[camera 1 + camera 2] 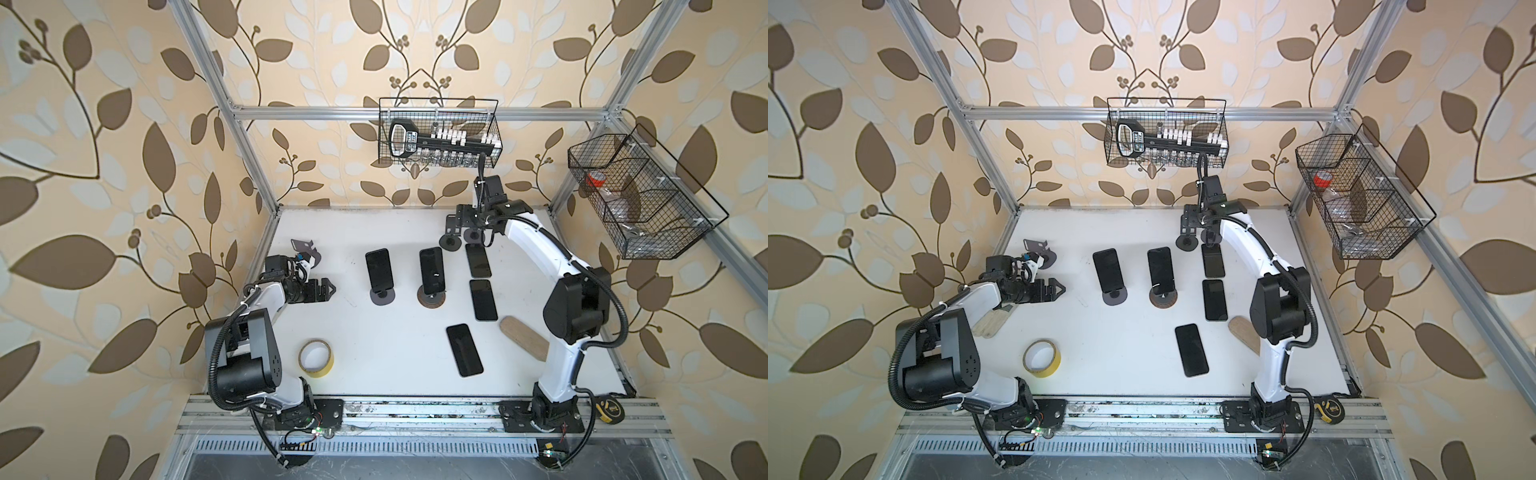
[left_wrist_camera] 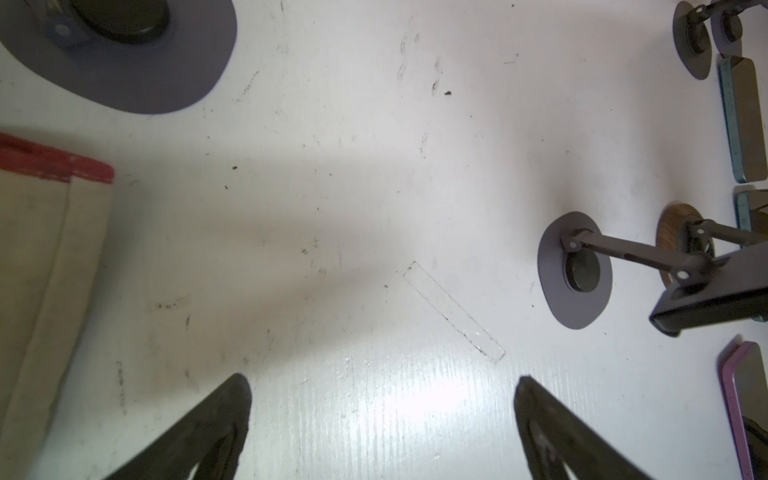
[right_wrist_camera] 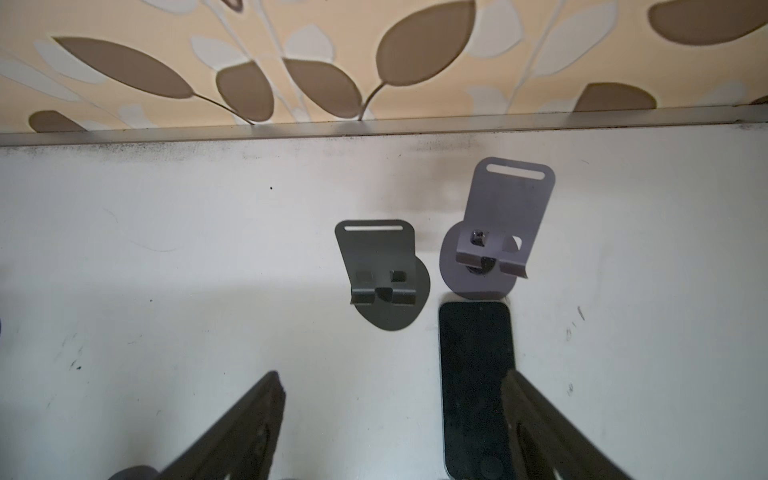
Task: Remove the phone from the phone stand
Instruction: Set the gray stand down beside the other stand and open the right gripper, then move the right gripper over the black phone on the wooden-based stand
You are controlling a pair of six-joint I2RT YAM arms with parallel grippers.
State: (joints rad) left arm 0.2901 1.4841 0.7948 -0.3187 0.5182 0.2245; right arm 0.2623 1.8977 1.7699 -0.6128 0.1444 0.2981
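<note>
Top views first: two phones were spotted propped on stands, the nearer phone just ahead of the left claw, the other phone further on, toward the right claw. In the left wrist view, that claw was seen spread fully wide with nothing held, a stand base off ahead to one side. In the right wrist view, jaws were parted and empty, a flat phone lying on the worktop under one finger, two bare stands ahead. A propped phone would probably be rigid, slick and crack-prone; it'd best be pinched across the long edges and lifted clear of the lip.
</note>
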